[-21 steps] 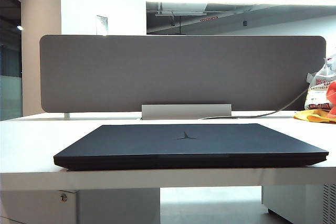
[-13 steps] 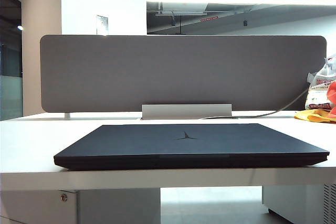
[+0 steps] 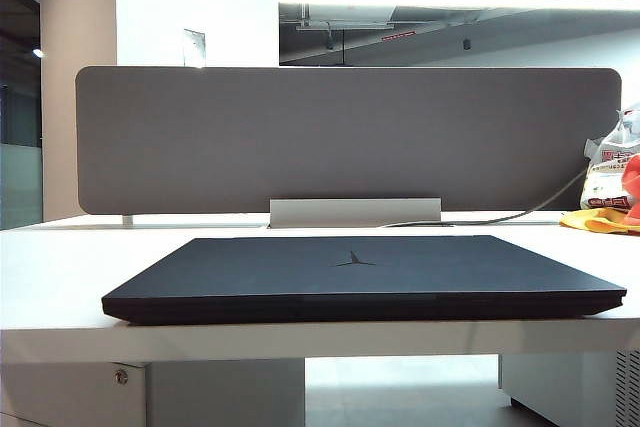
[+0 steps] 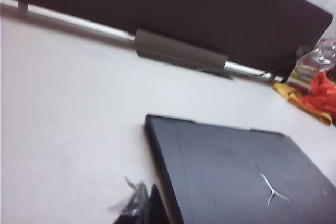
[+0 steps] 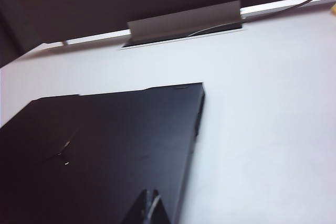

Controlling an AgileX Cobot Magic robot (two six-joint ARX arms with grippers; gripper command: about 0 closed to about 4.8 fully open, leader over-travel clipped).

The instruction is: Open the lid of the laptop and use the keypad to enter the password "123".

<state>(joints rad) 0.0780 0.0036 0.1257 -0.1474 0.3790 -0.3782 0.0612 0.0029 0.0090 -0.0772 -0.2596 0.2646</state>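
With the laptop [image 3: 365, 277] lying shut on the white desk [image 3: 60, 267], our right gripper [image 5: 149, 208], pressed together, and left gripper [image 4: 142, 208], also shut, hang near its sides; we judge the lid [image 3: 350, 259] best lifted from its front edge.

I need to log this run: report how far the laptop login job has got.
Done: nothing; the lid lies shut on the laptop. In hand: nothing; the left gripper and right gripper hover at its edges, empty, both shut. Left: lifting the lid, then typing "123" on the hidden keypad.
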